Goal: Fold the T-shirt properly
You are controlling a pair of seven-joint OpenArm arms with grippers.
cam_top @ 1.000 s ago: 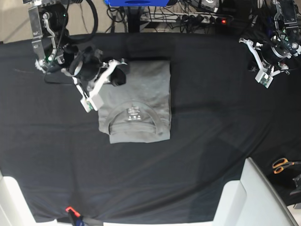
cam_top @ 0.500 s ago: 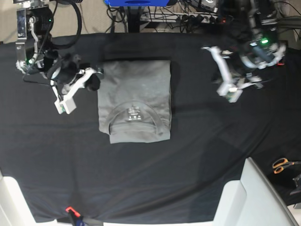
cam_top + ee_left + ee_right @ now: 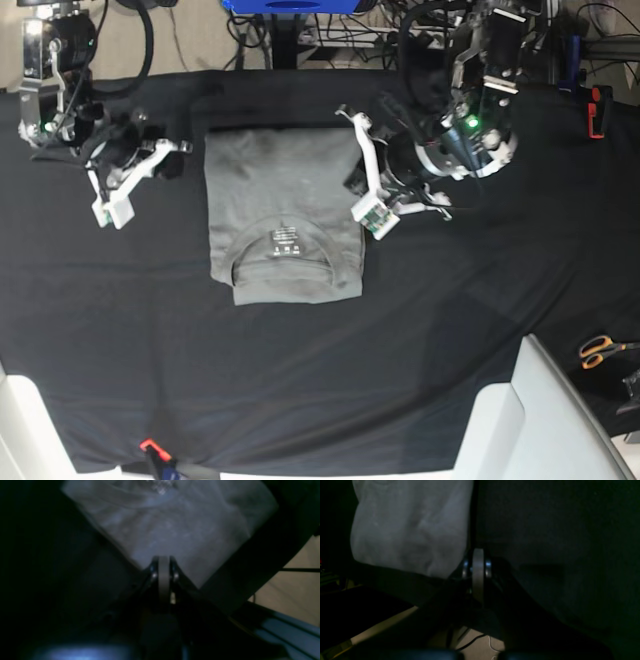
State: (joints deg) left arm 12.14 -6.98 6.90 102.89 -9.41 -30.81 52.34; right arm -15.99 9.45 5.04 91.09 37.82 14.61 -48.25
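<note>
The grey T-shirt (image 3: 285, 215) lies folded into a rectangle on the black table cloth (image 3: 300, 380), collar and white label toward the front. My left gripper (image 3: 357, 180) is at the shirt's right edge, shut; in the left wrist view its tip (image 3: 163, 560) sits on the edge of the shirt (image 3: 180, 527). My right gripper (image 3: 170, 165) is shut and empty, a little to the left of the shirt. In the right wrist view its tip (image 3: 478, 552) is over the cloth, just beside the shirt (image 3: 407, 527).
Orange-handled scissors (image 3: 600, 350) lie at the right edge. White furniture parts stand at the front right (image 3: 510, 420) and front left (image 3: 15, 430). A small red item (image 3: 150, 445) lies at the front edge. Cables and a blue stand (image 3: 290, 5) are behind the table.
My left arm has swung in from the far right to the shirt's right edge. My right arm has drawn back leftward off the shirt's left edge. The shirt has stayed folded.
</note>
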